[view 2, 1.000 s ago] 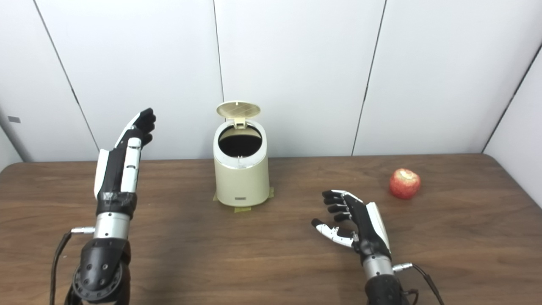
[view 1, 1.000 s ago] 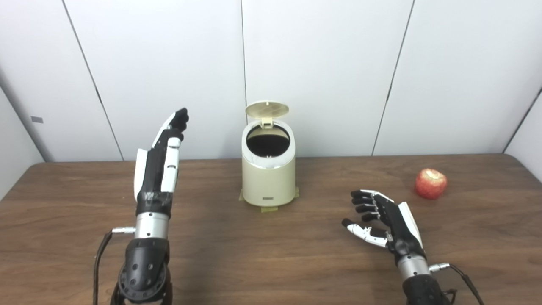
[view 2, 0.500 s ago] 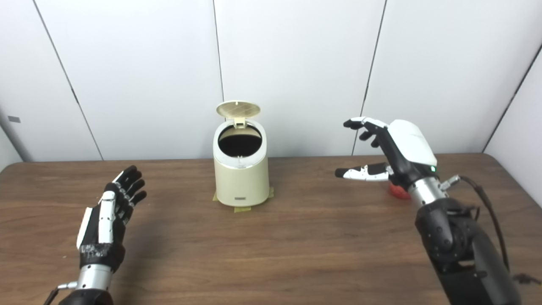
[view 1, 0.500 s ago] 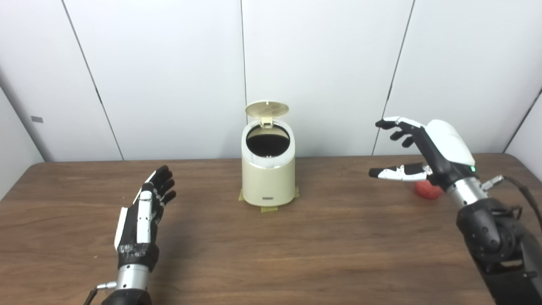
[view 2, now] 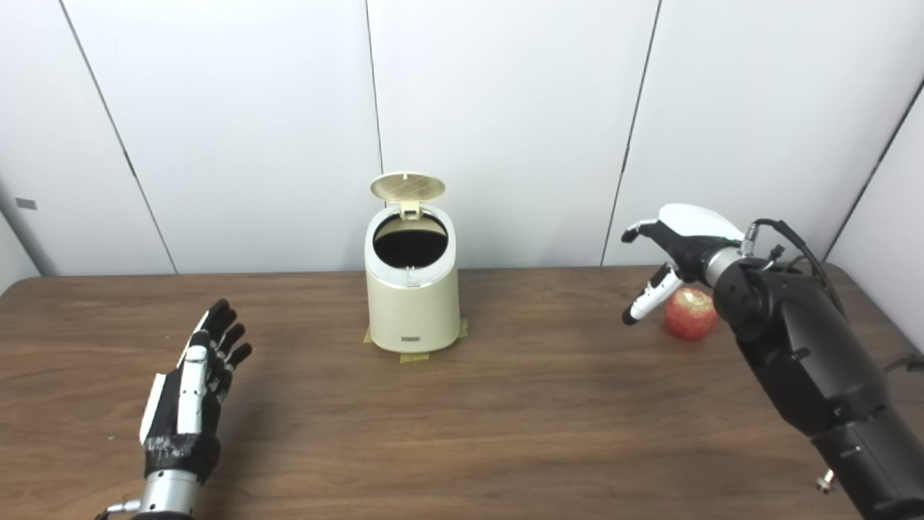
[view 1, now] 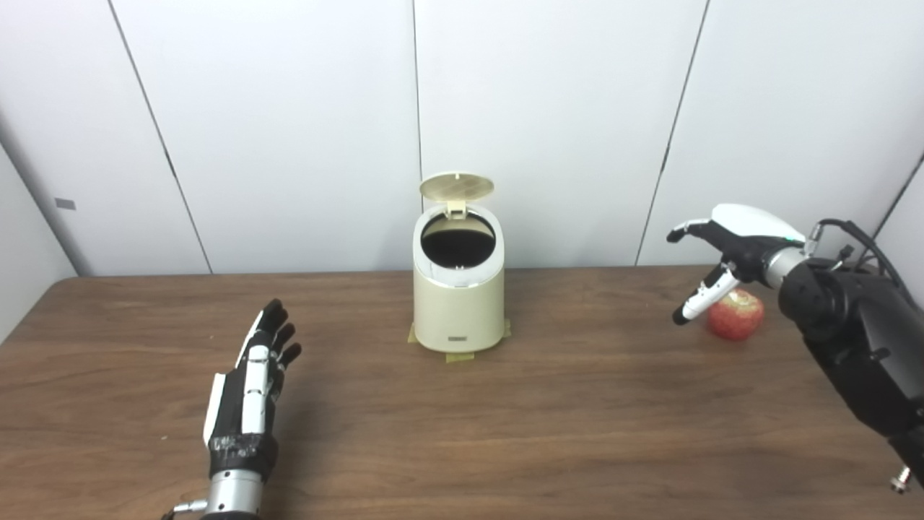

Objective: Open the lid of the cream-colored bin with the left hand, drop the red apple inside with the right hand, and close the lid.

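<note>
The cream-colored bin (view 1: 458, 303) stands at the back middle of the wooden table (view 1: 462, 426), its round lid (view 1: 456, 186) tipped up and the dark inside showing. The red apple (view 1: 735, 315) lies on the table at the right. My right hand (view 1: 722, 253) hovers open just above and to the left of the apple, fingers apart, thumb pointing down, not touching it. My left hand (view 1: 249, 390) hovers at the front left, open with fingers straight, well away from the bin.
White wall panels (view 1: 289, 130) rise right behind the table's far edge. Tape patches (view 1: 458, 355) lie under the bin's base. My right forearm (view 1: 855, 339) crosses the table's right side.
My right hand rose from the table, swung right and now reaches down over the apple. My left hand dropped lower at the left. The lid stayed up.
</note>
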Robot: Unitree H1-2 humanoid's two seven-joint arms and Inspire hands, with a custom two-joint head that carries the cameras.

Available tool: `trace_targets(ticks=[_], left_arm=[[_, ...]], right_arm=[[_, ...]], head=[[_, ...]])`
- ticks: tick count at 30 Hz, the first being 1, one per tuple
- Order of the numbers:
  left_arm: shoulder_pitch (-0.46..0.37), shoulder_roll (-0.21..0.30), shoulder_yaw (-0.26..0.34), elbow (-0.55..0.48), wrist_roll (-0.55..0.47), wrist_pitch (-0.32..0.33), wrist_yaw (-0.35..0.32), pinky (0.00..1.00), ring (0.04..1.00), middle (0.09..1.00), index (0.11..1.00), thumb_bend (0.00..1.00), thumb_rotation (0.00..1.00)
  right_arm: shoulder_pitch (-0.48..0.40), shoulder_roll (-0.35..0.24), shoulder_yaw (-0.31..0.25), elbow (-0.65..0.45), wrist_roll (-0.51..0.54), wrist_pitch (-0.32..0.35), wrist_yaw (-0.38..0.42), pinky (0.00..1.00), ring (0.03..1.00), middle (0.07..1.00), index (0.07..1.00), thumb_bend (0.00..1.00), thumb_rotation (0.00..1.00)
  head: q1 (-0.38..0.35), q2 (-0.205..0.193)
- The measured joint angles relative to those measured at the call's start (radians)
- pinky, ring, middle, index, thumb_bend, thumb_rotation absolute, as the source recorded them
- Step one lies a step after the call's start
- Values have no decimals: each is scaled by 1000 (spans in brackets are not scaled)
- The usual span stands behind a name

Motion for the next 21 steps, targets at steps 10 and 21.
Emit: trace_targets(ticks=[10, 21], left_arm=[[0, -15, -7, -4, 12, 1, 5, 901, 938, 943, 928, 375, 897], [3, -20, -13, -20, 30, 1, 20, 914, 949, 954, 937, 365, 893]], right_arm=[[-104, -8, 86, 263, -18, -61, 26, 706, 884, 923, 814, 949, 239], [-100, 6, 125, 417, -27, -143, -61, 622, 788, 882, 818, 944, 301]], head=[[12, 3], [17, 9]])
